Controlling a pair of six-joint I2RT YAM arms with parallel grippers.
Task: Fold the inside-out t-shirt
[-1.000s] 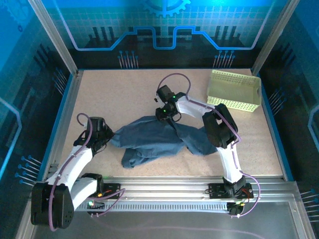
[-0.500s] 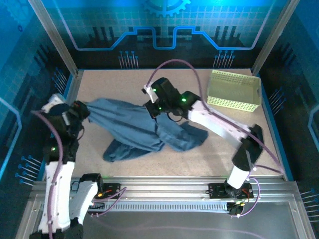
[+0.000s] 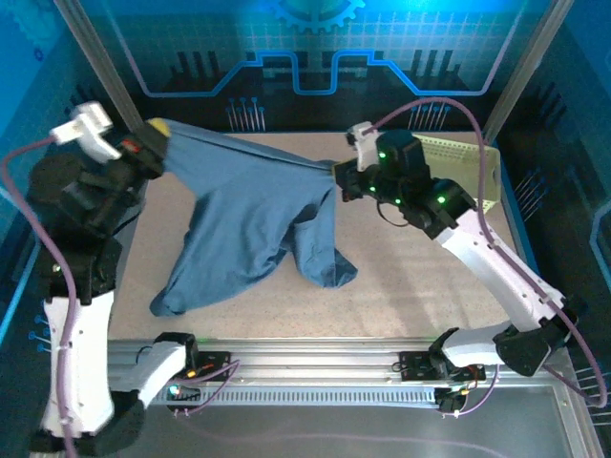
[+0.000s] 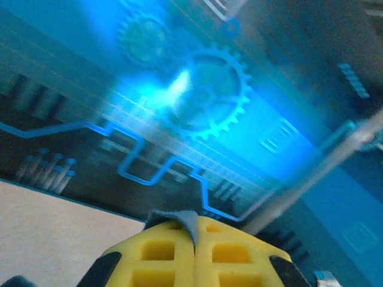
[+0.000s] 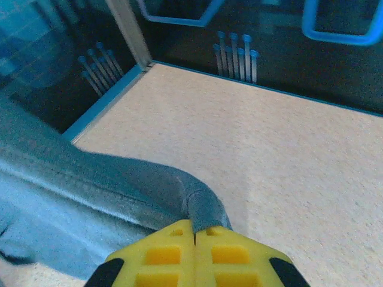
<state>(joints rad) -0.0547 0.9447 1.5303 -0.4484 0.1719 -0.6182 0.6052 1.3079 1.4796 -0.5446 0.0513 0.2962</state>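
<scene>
The inside-out t-shirt [image 3: 248, 215], dark slate-blue and wrinkled, hangs stretched between both arms above the table, its lower part trailing onto the tabletop. My left gripper [image 3: 158, 129] is raised at the far left, shut on one top corner; in the left wrist view a scrap of the t-shirt [image 4: 179, 220] pokes out between the yellow fingers [image 4: 230, 254]. My right gripper [image 3: 336, 179] is shut on the other top corner near the middle; in the right wrist view the t-shirt [image 5: 119, 179] runs left from the closed yellow fingers [image 5: 161, 254].
A pale yellow-green perforated basket [image 3: 468, 157] stands at the far right behind the right arm. The speckled beige tabletop [image 3: 430, 277] is ringed by a blue rim and metal frame posts [image 3: 110, 72]. A blue patterned wall [image 4: 203, 101] is at the back.
Both arms have risen and spread apart, lifting the t-shirt off the table and stretching its top edge. The right gripper closed on the fabric about a second ago.
</scene>
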